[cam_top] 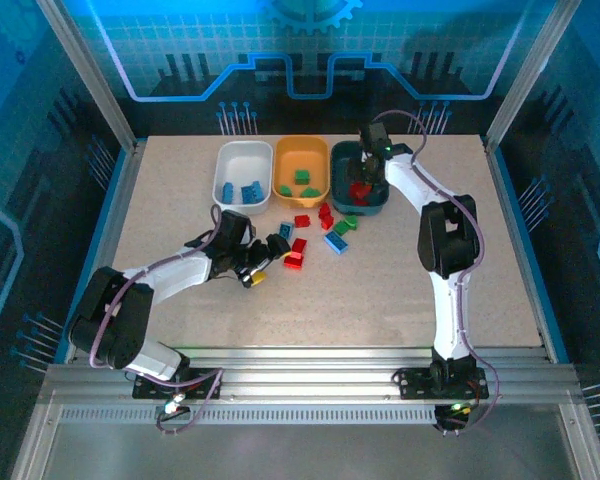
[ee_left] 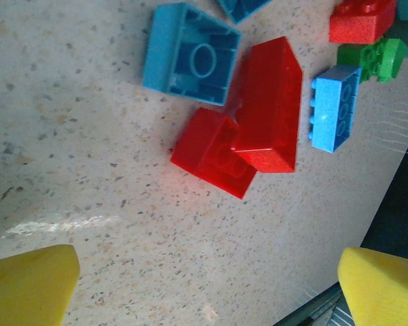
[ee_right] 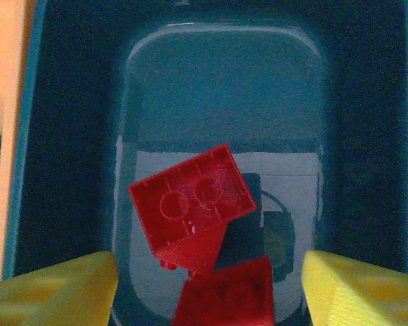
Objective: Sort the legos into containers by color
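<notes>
Three trays stand in a row at the back: white [cam_top: 242, 190] with blue legos [cam_top: 250, 190], orange-yellow [cam_top: 301, 150] with green legos [cam_top: 302, 178], dark teal [cam_top: 377, 200] with red legos [cam_top: 359, 191]. My right gripper [cam_top: 364, 176] [ee_right: 207, 292] hangs open over the teal tray [ee_right: 61, 136]; a tilted red brick [ee_right: 190, 204], underside up, and a second red brick [ee_right: 228, 295] lie below it. My left gripper [cam_top: 269, 259] [ee_left: 207, 292] is open just above the table, short of two touching red bricks [ee_left: 268, 102], [ee_left: 214, 153] and an upturned blue brick [ee_left: 190, 54].
Loose legos lie scattered in front of the trays: red [cam_top: 302, 221], green [cam_top: 347, 225], blue [cam_top: 336, 242], red [cam_top: 294, 260]. The left wrist view also takes in a blue brick [ee_left: 335, 109], a green one [ee_left: 381, 58] and a red one [ee_left: 362, 20].
</notes>
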